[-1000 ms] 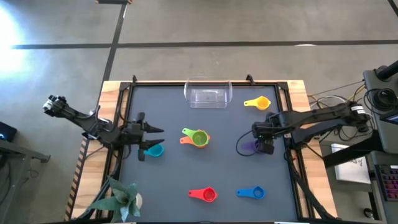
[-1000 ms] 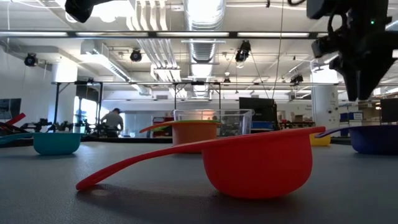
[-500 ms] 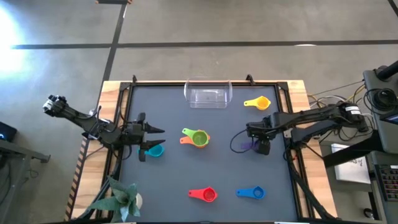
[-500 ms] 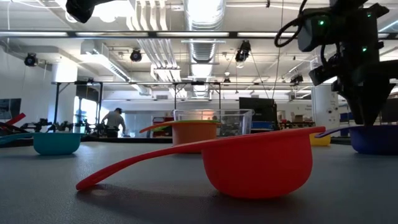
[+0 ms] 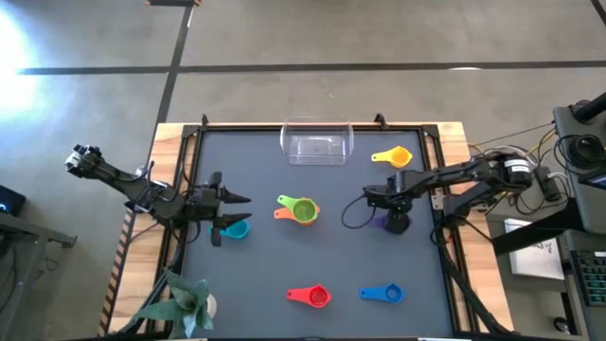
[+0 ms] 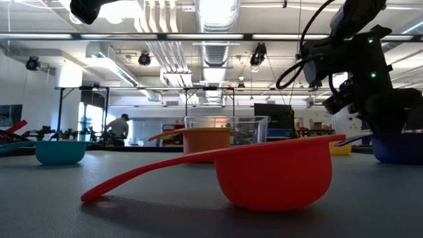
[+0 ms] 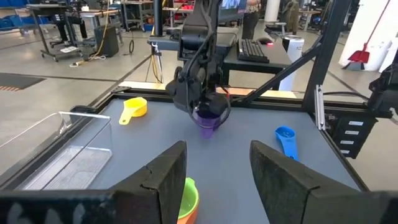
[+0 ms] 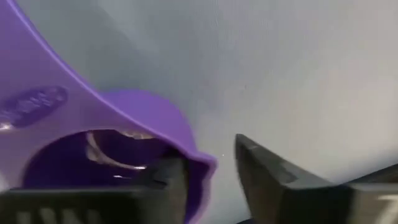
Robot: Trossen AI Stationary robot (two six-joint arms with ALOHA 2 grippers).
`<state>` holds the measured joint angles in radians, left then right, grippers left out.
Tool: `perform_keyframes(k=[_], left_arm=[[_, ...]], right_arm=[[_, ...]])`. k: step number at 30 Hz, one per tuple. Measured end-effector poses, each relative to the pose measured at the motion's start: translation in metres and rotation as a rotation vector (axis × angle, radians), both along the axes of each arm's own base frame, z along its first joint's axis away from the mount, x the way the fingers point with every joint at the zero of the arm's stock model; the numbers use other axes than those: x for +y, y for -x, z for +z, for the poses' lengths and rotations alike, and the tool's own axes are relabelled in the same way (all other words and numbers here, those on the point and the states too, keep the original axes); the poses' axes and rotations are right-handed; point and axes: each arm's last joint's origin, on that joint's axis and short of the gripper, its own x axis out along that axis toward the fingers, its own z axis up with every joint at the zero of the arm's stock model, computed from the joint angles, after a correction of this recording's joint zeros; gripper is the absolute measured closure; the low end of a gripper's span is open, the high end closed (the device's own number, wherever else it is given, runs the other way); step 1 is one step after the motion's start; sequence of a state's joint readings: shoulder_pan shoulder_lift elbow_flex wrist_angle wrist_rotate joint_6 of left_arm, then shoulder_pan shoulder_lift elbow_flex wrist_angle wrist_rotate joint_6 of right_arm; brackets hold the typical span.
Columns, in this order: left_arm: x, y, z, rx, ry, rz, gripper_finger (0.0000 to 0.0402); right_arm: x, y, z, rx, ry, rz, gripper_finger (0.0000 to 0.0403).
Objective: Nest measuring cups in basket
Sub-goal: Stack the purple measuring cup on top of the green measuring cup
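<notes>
Right gripper (image 5: pixel 390 220) is down at the purple cup (image 7: pixel 208 118) on the right half of the table (image 5: pixel 265 256), one finger inside the bowl and one outside its rim, not visibly clamped. Left gripper (image 5: pixel 237 210) hangs part-open and empty above the teal cup (image 5: pixel 234 229). Largest to smallest: clear basket (image 5: pixel 316 145) at the far edge, then the green-in-orange pair (image 5: pixel 300 210), red (image 5: pixel 313 296), blue (image 5: pixel 386 294) and yellow (image 5: pixel 395 156) cups.

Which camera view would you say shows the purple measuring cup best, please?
The left wrist view: the purple cup shows partly hidden under the right gripper. The high view mostly hides it, the low view shows its bowl, the right wrist view only part of its handle and bowl.
</notes>
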<state>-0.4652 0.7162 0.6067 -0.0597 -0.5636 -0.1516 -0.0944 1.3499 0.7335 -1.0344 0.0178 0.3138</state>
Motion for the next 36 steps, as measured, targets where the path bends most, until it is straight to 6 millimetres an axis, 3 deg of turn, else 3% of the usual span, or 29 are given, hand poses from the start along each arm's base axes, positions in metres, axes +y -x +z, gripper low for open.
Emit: perform_keyframes(k=[5, 12, 17, 20, 24, 28, 32, 36], left_arm=[[0.000, 0.000, 0.000, -0.001, 0.001, 0.000, 0.0242], [0.000, 0.000, 0.000, 0.001, 0.000, 0.000, 0.0242], [0.001, 0.002, 0.001, -0.006, 0.006, 0.001, 0.0242], [0.001, 0.002, 0.002, -0.012, 0.022, 0.003, 0.0242], [0.001, 0.002, 0.004, -0.014, 0.025, 0.003, 0.0242], [0.001, 0.003, 0.009, -0.023, 0.034, 0.004, 0.0242], [0.002, 0.003, 0.014, -0.029, 0.037, 0.004, 0.0242], [0.002, 0.004, 0.015, -0.015, 0.029, 0.004, 0.0242]], right_arm=[[-0.001, -0.008, 0.009, -0.046, 0.004, -0.007, 0.0379], [-0.003, -0.031, 0.060, -0.300, 0.030, -0.099, 0.0393], [-0.006, -0.068, 0.102, -0.631, 0.034, -0.158, 0.0393], [-0.008, -0.094, 0.113, -0.742, 0.034, -0.156, 0.0394], [-0.012, -0.134, 0.114, -0.814, 0.040, -0.140, 0.0394], [-0.015, -0.169, 0.096, -0.759, 0.039, -0.128, 0.0394], [-0.016, -0.191, 0.072, -0.691, 0.023, -0.124, 0.0394], [-0.017, -0.207, 0.063, -0.681, 0.011, -0.122, 0.0394]])
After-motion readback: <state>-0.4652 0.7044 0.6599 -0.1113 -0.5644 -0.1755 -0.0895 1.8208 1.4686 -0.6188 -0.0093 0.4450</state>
